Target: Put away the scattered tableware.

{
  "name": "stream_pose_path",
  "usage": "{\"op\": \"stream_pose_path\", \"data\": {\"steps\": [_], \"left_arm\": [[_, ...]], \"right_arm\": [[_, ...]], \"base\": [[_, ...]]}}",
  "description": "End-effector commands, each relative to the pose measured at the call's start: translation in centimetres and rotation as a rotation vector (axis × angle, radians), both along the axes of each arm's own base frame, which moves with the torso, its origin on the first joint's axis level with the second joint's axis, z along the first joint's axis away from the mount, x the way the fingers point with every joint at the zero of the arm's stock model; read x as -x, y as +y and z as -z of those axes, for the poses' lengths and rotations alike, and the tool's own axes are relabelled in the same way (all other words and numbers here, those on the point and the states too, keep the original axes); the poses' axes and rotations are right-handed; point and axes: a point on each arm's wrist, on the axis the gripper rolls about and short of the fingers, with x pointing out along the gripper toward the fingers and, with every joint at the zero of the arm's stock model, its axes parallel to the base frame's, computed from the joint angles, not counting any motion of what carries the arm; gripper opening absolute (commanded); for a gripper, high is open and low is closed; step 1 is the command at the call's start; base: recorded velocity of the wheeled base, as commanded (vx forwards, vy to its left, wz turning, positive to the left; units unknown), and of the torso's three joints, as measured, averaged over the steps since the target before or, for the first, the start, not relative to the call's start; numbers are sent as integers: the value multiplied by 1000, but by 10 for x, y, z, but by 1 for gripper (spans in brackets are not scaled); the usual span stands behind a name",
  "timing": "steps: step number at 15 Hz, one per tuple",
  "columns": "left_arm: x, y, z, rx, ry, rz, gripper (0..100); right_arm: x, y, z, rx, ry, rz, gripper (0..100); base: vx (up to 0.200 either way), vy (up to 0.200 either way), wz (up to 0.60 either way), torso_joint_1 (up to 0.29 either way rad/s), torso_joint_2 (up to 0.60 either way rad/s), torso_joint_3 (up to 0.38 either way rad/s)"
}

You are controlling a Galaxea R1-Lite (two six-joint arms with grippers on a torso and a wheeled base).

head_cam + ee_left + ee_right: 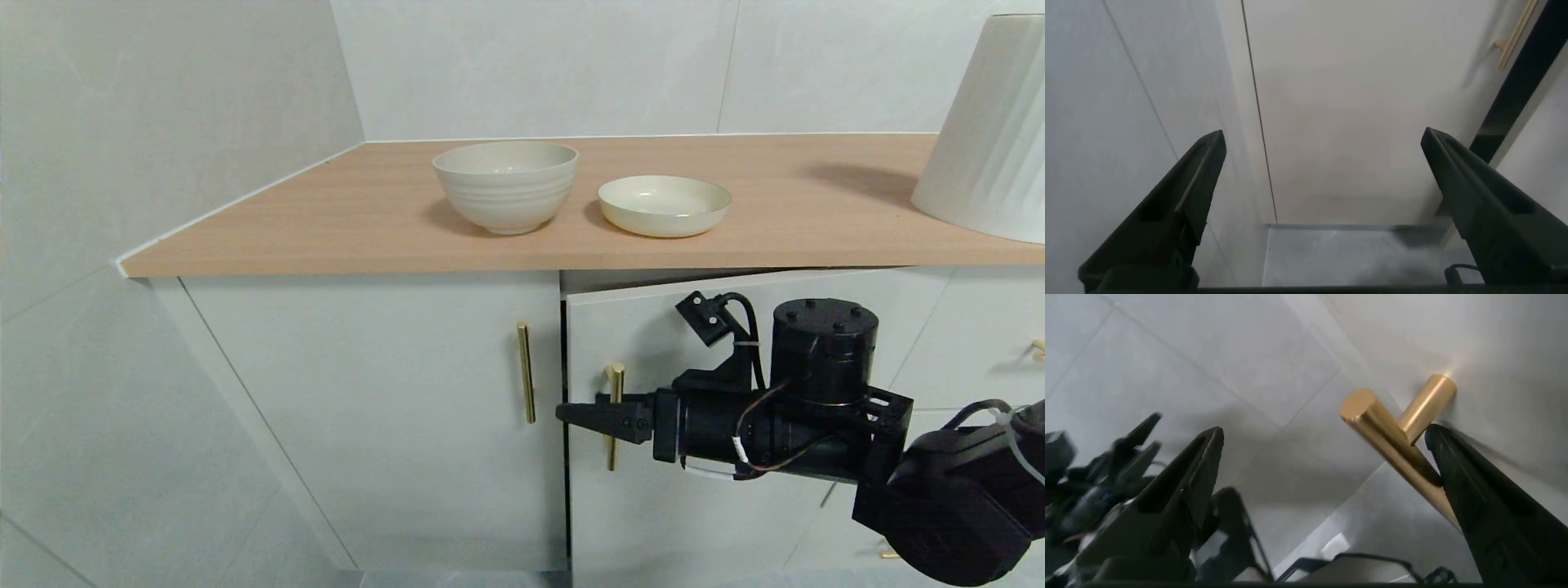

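Observation:
A deep cream bowl [506, 186] and a shallow cream dish [664, 205] stand side by side on the wooden counter [326, 220]. Below it, my right gripper [581, 413] is level with the gold handle [613, 412] of the right cabinet door [653, 506], which stands slightly ajar. In the right wrist view the gripper [1323, 437] is open, with the handle [1396, 433] between its fingers, close to one finger [1478, 506]. My left gripper [1323, 137] is open and holds nothing, low in front of the left cabinet door [1372, 122].
The left door [367, 408] is closed, and its gold handle [526, 371] sits beside the door gap. A white lampshade [992, 131] stands on the counter at the far right. Tiled walls close in on the left and behind.

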Motion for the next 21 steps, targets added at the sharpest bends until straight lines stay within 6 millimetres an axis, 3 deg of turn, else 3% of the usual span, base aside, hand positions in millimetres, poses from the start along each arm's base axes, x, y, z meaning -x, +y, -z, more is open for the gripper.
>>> {"op": "stream_pose_path", "data": {"steps": [1, 9, 13, 14, 15, 18, 19, 21], "left_arm": [[0, 0, 0, 0, 0, 0, 100], [1, 0, -5, -20, -23, 12, 100], [11, -6, -50, -20, -21, 283, 100], [0, -9, -71, 3, 85, 420, 100], [-10, -10, -78, 15, 135, 472, 100], [-64, -13, -125, 61, 260, 579, 100], [-84, -15, -135, 78, 315, 617, 100], [-119, -24, -133, 95, 436, 680, 100]], "right_arm": [[6, -5, -6, -10, -7, -13, 100], [13, -16, -14, -3, 26, -89, 100], [14, -16, -15, -4, 25, -89, 100], [14, -16, -15, -4, 25, -89, 100], [15, -16, -14, -2, 28, -90, 100], [17, -18, -17, -7, 21, -90, 100], [18, -19, -19, -10, 17, -92, 100], [18, -19, -18, -9, 18, -92, 100]], "base": [[0, 0, 0, 0, 0, 0], [0, 0, 0, 0, 0, 0], [0, 0, 0, 0, 0, 0], [0, 0, 0, 0, 0, 0], [0, 0, 0, 0, 0, 0], [0, 0, 0, 0, 0, 0], [0, 0, 0, 0, 0, 0], [0, 0, 0, 0, 0, 0]]}}
